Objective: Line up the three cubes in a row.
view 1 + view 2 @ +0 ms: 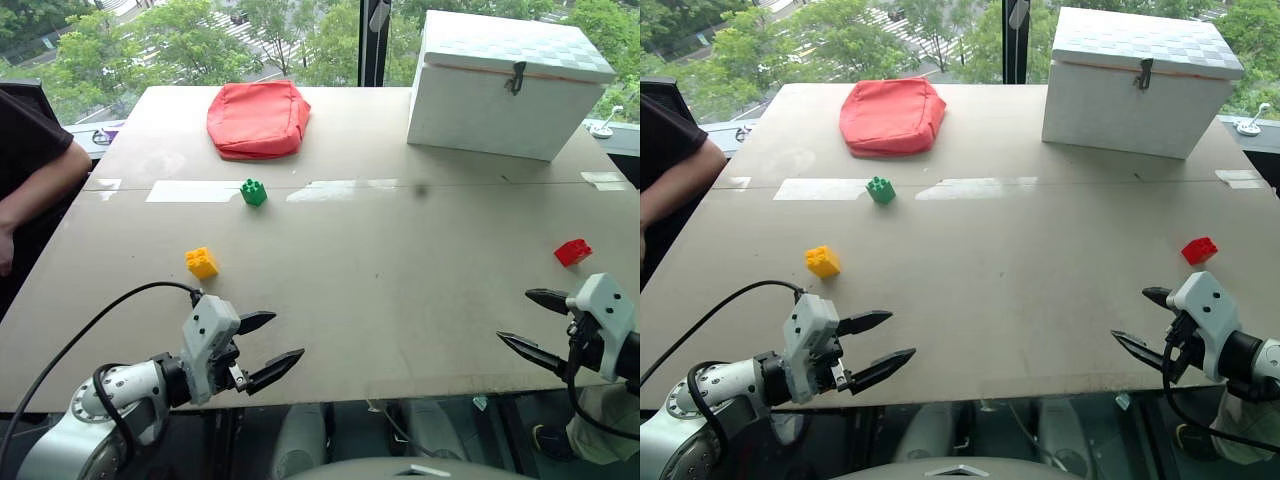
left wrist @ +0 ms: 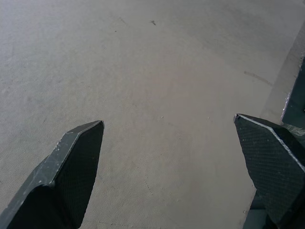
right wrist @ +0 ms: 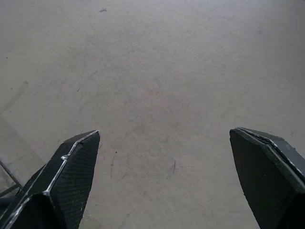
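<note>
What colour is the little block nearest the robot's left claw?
Yellow. The yellow block lies on the table just beyond the left gripper; the left eye view shows it best.

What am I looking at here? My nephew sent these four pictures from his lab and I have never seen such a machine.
It is a humanoid robot at a table. The two wide pictures come from cameras on its head; the two close ones from cameras on its wrists, looking past the black fingers. Its left hand and right hand hover open near the table's front edge, holding nothing. On the table lie three scattered toy blocks: green block, yellow block, red block. Farther back lie a red pouch and a white box. A person's arm shows at the left.
</note>
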`<state>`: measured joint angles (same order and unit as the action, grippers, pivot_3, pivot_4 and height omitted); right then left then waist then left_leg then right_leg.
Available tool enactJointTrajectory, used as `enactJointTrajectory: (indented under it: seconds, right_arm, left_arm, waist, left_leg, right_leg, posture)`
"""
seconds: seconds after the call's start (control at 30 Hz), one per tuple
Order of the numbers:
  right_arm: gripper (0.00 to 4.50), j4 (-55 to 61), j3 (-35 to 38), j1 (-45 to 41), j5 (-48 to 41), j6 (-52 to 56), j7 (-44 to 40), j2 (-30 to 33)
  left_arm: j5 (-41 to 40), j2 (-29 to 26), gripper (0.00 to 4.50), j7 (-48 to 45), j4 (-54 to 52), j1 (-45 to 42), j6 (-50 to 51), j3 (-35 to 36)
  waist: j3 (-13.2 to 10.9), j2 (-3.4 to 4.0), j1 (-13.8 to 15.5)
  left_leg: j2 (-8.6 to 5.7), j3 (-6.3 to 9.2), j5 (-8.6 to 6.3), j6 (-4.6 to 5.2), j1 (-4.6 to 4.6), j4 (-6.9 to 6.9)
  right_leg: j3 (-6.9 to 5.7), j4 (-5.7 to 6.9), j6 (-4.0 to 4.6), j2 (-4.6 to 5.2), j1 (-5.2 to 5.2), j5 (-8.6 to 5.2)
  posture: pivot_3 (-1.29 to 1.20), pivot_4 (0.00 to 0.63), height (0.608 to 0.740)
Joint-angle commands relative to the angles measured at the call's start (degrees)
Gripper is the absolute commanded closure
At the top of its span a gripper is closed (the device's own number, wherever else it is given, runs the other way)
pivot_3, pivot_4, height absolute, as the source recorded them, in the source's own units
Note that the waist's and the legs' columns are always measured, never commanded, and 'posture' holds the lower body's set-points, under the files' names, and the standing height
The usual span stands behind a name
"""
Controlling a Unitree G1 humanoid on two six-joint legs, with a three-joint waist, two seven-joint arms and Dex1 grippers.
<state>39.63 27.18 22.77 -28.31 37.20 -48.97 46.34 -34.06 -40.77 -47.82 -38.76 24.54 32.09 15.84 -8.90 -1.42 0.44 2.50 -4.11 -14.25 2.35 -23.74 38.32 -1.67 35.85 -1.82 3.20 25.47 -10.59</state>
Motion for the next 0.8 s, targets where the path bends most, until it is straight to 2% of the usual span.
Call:
enactJointTrajectory:
  seconds: [0.03, 0.13, 0.23, 0.3, 0.43, 0.53, 0.6, 0.73, 0.8]
  right_arm:
    - [0.0, -0.12, 1.75, -1.26, -0.08, -1.12, 1.59, -0.65]
    - [0.0, -0.61, 0.51, -6.42, 0.38, 0.84, 8.82, -3.97]
    - [0.0, -1.06, -2.04, -11.72, 4.71, 6.33, 15.42, -2.03]
    - [0.0, -3.48, -1.92, -15.76, 3.8, 11.97, 15.99, 1.13]
    - [0.0, -11.7, -2.37, -27.38, 1.23, 27.14, 14.76, 11.64]
    - [0.0, -18.62, -7.64, -36.44, -1.18, 35.39, 11.69, 18.44]
    - [0.0, -25.42, -14.85, -44.0, 1.71, 34.39, 11.47, 20.79]
    - [0.0, -39.92, -27.38, -55.55, 7.75, 29.96, 9.04, 21.01]
    - [0.0, -47.53, -31.28, -60.73, 9.79, 29.23, 8.12, 19.08]
  left_arm:
    - [-2.34, 0.8, 0.03, -0.16, -0.99, -1.63, -1.21, 1.14]
    - [-4.47, 2.91, 0.03, 2.79, 0.48, -6.3, 0.18, 0.98]
    - [-7.23, 3.26, 0.03, 5.55, 0.66, -12.85, 3.53, -0.13]
    - [-9.16, 2.39, 0.03, 5.0, 0.08, -17.83, 5.2, -2.49]
    - [-8.25, 0.21, 0.03, 2.04, -0.44, -28.32, 7.0, -10.83]
    - [-6.77, 1.35, 0.03, 2.36, 0.74, -34.55, 7.18, -16.0]
    - [-6.94, 3.55, 0.03, 2.85, 1.88, -38.85, 7.57, -19.0]
    - [-6.29, 7.49, 0.03, 3.38, 4.06, -43.79, 7.56, -22.91]
    - [-5.22, 8.7, 0.03, 3.03, 5.35, -45.25, 6.75, -24.43]
  waist:
    - [0.0, 0.0, 0.12]
    - [0.0, 0.0, 0.33]
    - [0.0, 0.0, 0.33]
    - [-0.01, 0.01, 0.4]
    - [-0.04, 0.04, 0.38]
    - [-0.02, 0.01, 0.28]
    - [-0.03, -0.01, 0.12]
    - [-0.06, 0.01, 0.18]
    - [-0.06, 0.0, 0.2]
  left_leg:
    - [0.0, 0.0, 0.0, 0.0, 0.0, 0.0]
    - [0.0, 0.0, 0.0, -0.01, -0.01, 0.03]
    - [-0.05, 0.01, 0.03, 0.04, -0.01, 0.03]
    - [-0.1, 0.01, 0.1, 0.17, -0.06, 0.04]
    - [-0.29, -0.01, 0.11, 0.2, -0.09, 0.04]
    - [-0.31, -0.06, 0.12, 0.21, -0.07, 0.02]
    - [-0.25, -0.01, 0.11, 0.21, 0.0, -0.01]
    - [-0.25, -0.03, 0.12, 0.22, -0.06, 0.0]
    - [-0.28, -0.07, 0.12, 0.22, -0.05, 0.01]
  right_leg:
    - [0.0, 0.0, 0.0, 0.0, 0.0, 0.0]
    - [-0.01, 0.0, 0.0, 0.0, 0.02, 0.0]
    - [0.01, 0.0, 0.0, -0.03, -0.02, 0.0]
    - [0.01, 0.01, 0.01, -0.03, -0.02, 0.01]
    - [0.08, 0.0, 0.02, -0.03, -0.04, 0.02]
    - [0.16, 0.0, 0.09, -0.08, -0.04, 0.06]
    - [0.19, 0.0, 0.24, -0.24, -0.07, 0.15]
    - [0.25, 0.0, 0.2, -0.32, -0.03, 0.13]
    - [0.36, -0.01, 0.17, -0.32, -0.04, 0.12]
  posture:
    - [0.0, 0.15, 0.74]
    - [0.0, 0.15, 0.74]
    - [0.0, 0.15, 0.74]
    - [0.0, 0.15, 0.74]
    - [0.0, 0.15, 0.74]
    - [0.0, 0.15, 0.74]
    - [0.0, 0.15, 0.74]
    - [0.0, 0.15, 0.74]
    - [0.0, 0.15, 0.74]
